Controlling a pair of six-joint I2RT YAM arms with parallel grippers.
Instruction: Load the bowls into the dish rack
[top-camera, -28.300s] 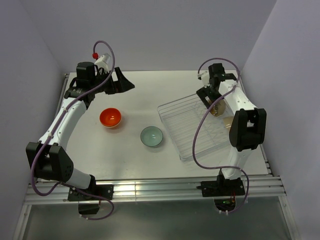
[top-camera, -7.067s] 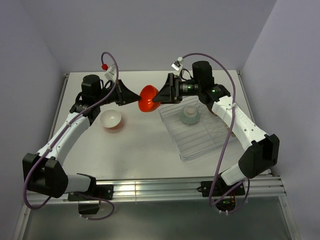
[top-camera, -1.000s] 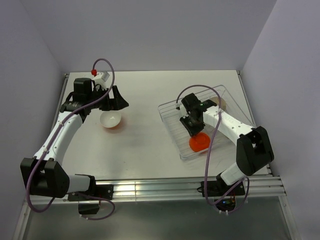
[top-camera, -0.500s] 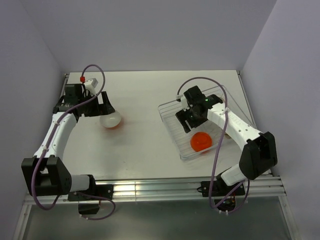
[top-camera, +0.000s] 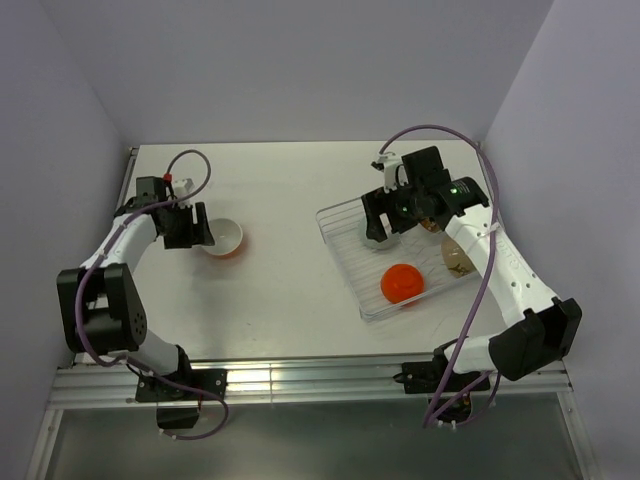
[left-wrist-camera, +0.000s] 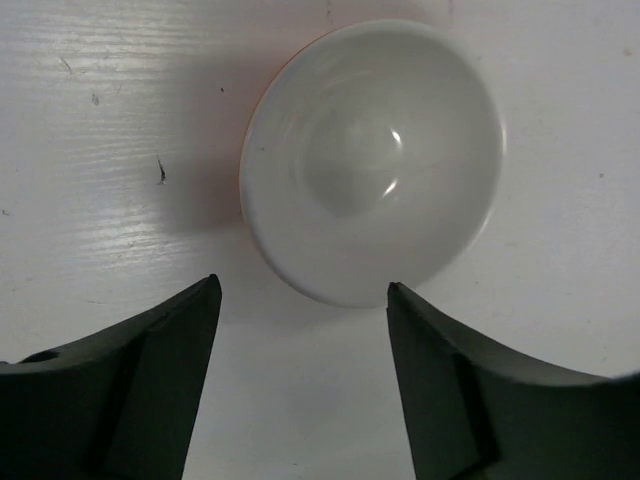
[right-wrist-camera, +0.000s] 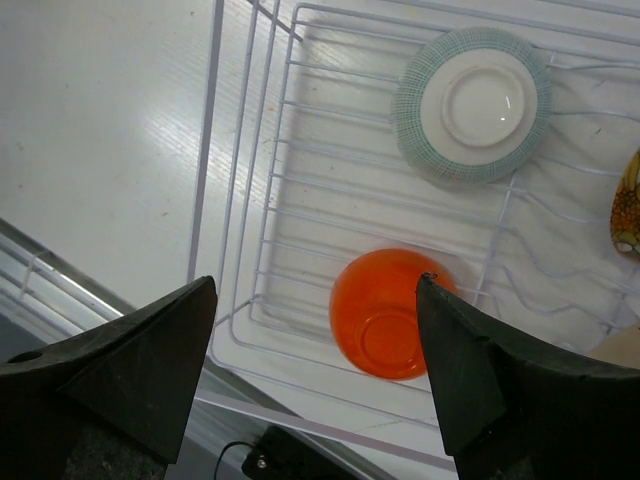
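A bowl, orange outside and white inside (top-camera: 226, 237), stands upright on the table at the left. My left gripper (top-camera: 197, 229) is open and empty just left of it. In the left wrist view the bowl (left-wrist-camera: 372, 160) lies just beyond my gripper (left-wrist-camera: 302, 290). The clear dish rack (top-camera: 338, 258) holds an upturned orange bowl (top-camera: 401, 282), a mint bowl (top-camera: 373, 231) and a cream bowl (top-camera: 456, 257). My right gripper (top-camera: 386, 214) is open and empty above the rack. The right wrist view shows the gripper (right-wrist-camera: 318, 283), the rack (right-wrist-camera: 250, 200), the orange bowl (right-wrist-camera: 385, 315) and the upturned mint bowl (right-wrist-camera: 472, 102).
A yellowish patterned item (right-wrist-camera: 628, 215) sits inside the rack toward the back. The table's metal front rail (top-camera: 300, 375) runs along the near side. Purple walls close the table at the back and both sides.
My right gripper let go of the orange bowl in the rack, rose and drew back over the mint bowl. My left gripper swung to the left side of the white-inside bowl.
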